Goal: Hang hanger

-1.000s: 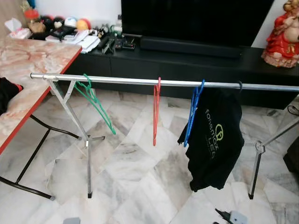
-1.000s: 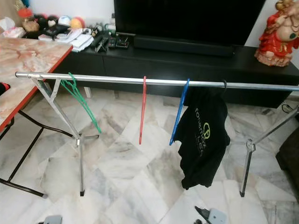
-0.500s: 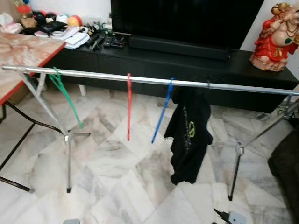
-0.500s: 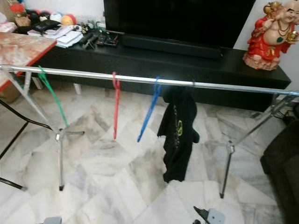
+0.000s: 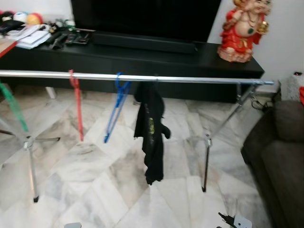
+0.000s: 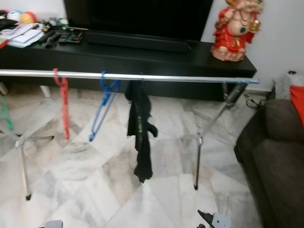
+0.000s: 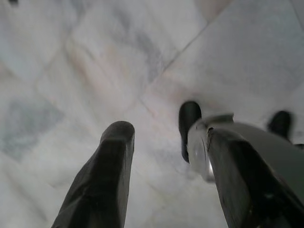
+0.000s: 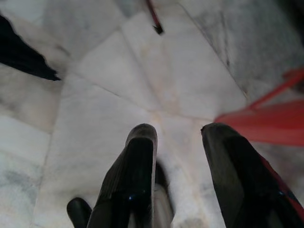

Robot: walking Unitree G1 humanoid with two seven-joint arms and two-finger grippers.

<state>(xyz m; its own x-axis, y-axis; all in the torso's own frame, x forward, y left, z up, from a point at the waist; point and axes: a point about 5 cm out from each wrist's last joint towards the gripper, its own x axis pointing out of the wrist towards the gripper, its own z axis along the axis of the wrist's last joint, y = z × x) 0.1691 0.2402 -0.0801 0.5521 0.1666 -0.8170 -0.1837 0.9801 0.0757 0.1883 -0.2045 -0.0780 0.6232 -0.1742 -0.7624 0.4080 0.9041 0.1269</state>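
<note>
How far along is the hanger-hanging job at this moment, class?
Done: a red hanger, a blue hanger and a black shirt already hang on the rail. In hand: nothing; the left gripper and the right gripper both point at the floor, fingers apart. Left: whichever hanger is to be hung; none is held yet.

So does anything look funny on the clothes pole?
A little. The blue hanger hangs crooked on the silver rail, its bottom swung out sideways, while the red hanger hangs straight down. The black shirt looks bunched and droopy, not spread out flat.
</note>
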